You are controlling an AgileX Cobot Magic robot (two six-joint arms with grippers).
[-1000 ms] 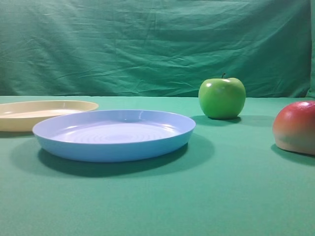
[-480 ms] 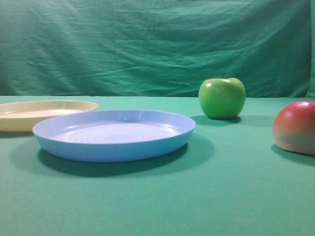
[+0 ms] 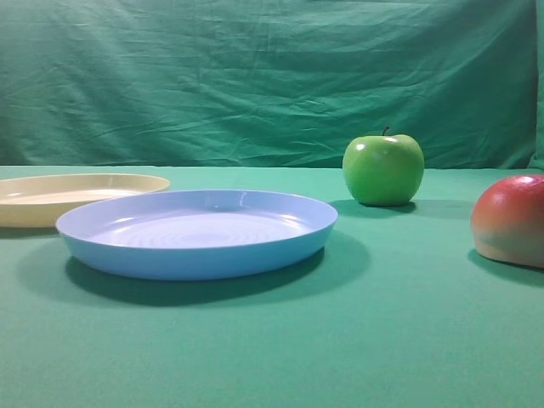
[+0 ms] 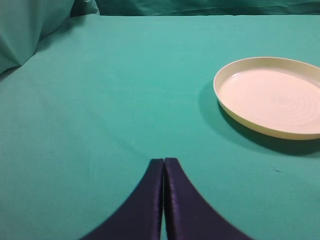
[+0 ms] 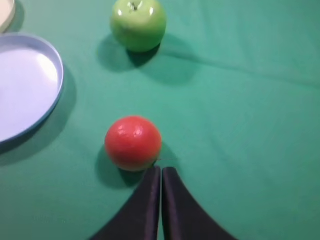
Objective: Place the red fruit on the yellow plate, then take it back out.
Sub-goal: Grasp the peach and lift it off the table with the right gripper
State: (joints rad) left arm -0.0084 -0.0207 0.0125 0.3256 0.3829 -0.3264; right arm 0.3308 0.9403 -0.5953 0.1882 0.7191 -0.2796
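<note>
The red fruit (image 3: 512,219) rests on the green cloth at the right edge of the exterior high view, red on top and cream below. From the right wrist view the red fruit (image 5: 133,143) lies just ahead and left of my right gripper (image 5: 161,170), which is shut and holds nothing. The yellow plate (image 3: 72,194) lies at the far left, bare. In the left wrist view the yellow plate (image 4: 275,96) is ahead to the right of my left gripper (image 4: 163,161), shut and bare. Neither gripper shows in the exterior high view.
A light blue plate (image 3: 197,232) lies in the middle, also seen as the blue plate (image 5: 25,87) at the left of the right wrist view. A green apple (image 3: 383,168) stands behind it; the apple (image 5: 138,24) is beyond the red fruit. A green backdrop hangs behind.
</note>
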